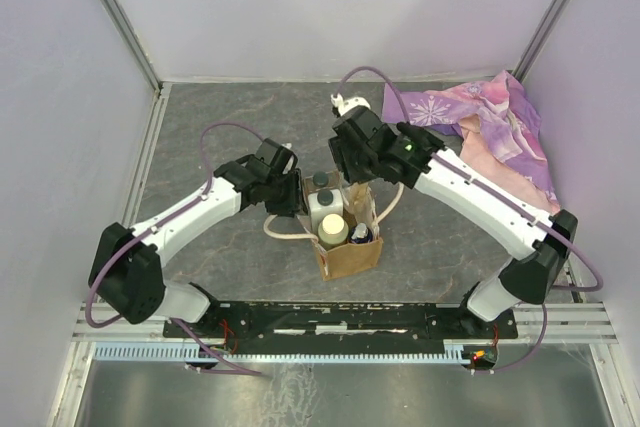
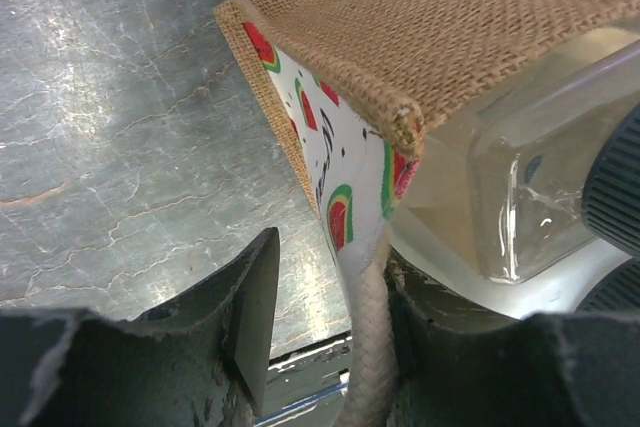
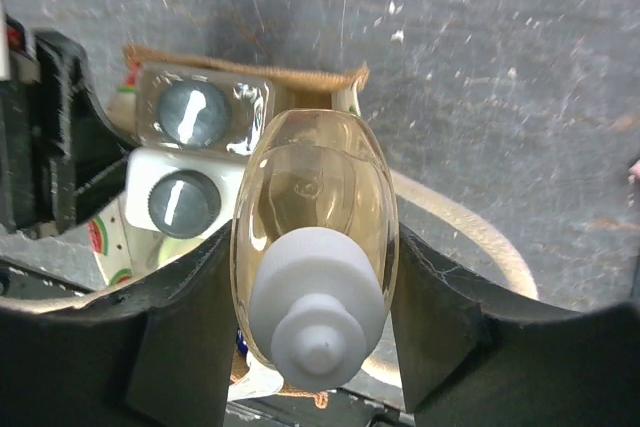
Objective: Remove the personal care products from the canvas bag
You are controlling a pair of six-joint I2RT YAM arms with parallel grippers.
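left claw (image 2: 335,347): closed on the bag (image 2: 420,27), pinching its rim and rope handle (image 2: 368,347)
right claw (image 3: 315,247): gripping the clear bottle (image 3: 315,182), one finger on each side
clear bottle: upright between the right claw's fingers, white cap towards the wrist
bag: under the right claw
white bottle (image 3: 180,202): in the bag, below the right claw
cream-capped bottle (image 1: 333,230): in the bag, beside the white bottle

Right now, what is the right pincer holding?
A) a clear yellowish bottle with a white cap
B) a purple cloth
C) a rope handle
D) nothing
A: in the right wrist view the right pincer grips the clear yellowish bottle on both sides, with the canvas bag behind it.
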